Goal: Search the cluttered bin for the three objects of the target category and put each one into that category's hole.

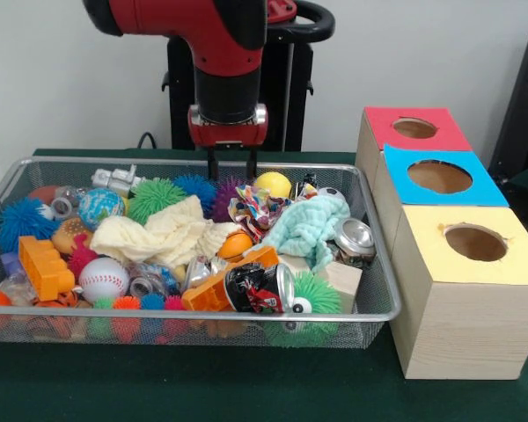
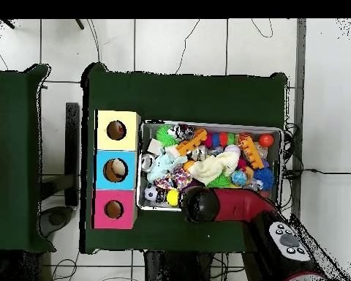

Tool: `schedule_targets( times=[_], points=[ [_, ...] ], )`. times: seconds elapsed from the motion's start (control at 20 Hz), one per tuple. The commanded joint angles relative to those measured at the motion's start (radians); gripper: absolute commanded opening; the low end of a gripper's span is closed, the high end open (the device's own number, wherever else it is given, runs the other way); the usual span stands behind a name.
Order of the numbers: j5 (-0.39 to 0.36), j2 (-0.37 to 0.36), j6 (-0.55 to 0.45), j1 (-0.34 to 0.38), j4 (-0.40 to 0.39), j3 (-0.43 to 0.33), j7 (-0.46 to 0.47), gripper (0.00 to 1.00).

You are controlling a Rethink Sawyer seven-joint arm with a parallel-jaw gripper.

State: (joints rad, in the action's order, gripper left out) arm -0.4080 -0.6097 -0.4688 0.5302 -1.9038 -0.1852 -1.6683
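The wire mesh bin (image 1: 202, 314) is full of toys, cloths and cans; it also shows in the overhead view (image 2: 208, 125). One confetti-patterned cloth (image 1: 256, 209) lies crumpled near the bin's far side, between the cream and mint cloths, and shows from above too (image 2: 182, 178). I see no other confetti cloth. My gripper (image 1: 231, 165) hangs over the bin's far rim, just behind and left of that cloth, open and empty. In the overhead view the arm (image 2: 200, 205) hides it. The yellow-topped box's round hole (image 1: 475, 242) (image 2: 116, 130) is right of the bin in the front view.
A cream cloth (image 1: 163, 233) and a mint-green cloth (image 1: 308, 227) lie mid-bin. Crushed cans (image 1: 260, 286), a baseball (image 1: 103, 277), an orange brick (image 1: 44, 266) and spiky balls fill the rest. The blue-topped (image 1: 440, 177) and red-topped (image 1: 414, 128) boxes stand behind the yellow one.
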Motion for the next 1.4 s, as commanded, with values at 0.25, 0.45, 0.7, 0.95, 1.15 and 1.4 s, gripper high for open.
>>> schedule_targets(
  times=[0.25, 0.45, 0.7, 0.95, 1.15, 1.4],
  points=[
    [-0.041, 0.112, 0.278, 0.133, -0.1, -0.241, -0.029, 1.0],
    [-0.067, 0.102, 0.32, 0.1, -0.09, -0.203, -0.048, 1.0],
    [-0.105, 0.087, 0.358, 0.052, -0.066, -0.151, -0.054, 1.0],
    [-0.108, 0.107, 0.349, 0.043, -0.039, -0.148, -0.062, 1.0],
    [-0.108, 0.151, 0.369, 0.021, -0.001, -0.121, -0.077, 1.0],
    [-0.114, 0.134, 0.378, -0.026, 0.017, -0.069, -0.09, 1.0]
  ],
)
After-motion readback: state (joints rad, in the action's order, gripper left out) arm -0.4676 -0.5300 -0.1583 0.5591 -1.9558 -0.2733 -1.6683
